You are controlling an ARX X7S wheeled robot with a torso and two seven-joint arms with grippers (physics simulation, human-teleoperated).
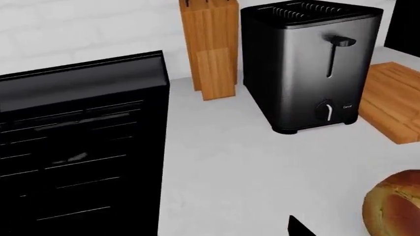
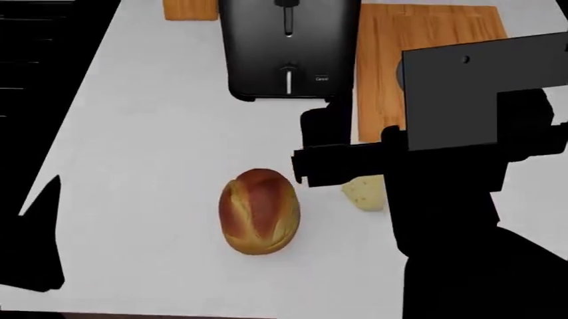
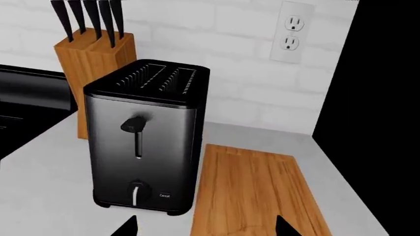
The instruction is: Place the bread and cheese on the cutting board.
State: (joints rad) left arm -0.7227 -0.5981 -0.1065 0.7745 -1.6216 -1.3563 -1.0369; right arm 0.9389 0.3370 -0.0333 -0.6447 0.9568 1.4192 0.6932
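At the far left a black stove (image 2: 44,73) butts against the white counter (image 2: 151,146), its edge running straight toward the wall. The left gripper (image 2: 36,246) hangs low over the counter's near left corner; only a dark silhouette shows, so I cannot tell how far its jaws are parted, and nothing is seen in them. Bare counter lies between it and the bread (image 2: 259,211), which rests alone near the front edge. Behind the bread, with open surface between them, stands a dark toaster (image 2: 286,46), with a wooden knife block (image 3: 92,73) beside it against the white brick wall (image 3: 217,54). The cheese (image 2: 365,193) sits just right of the bread, apart from it, partly hidden by the right gripper (image 2: 333,156) hovering above; its fingertips flank empty air in the right wrist view, jaws parted, holding nothing. The cutting board (image 2: 417,60) lies right of the toaster, close alongside, bare. A wall outlet (image 3: 290,30) sits above it.
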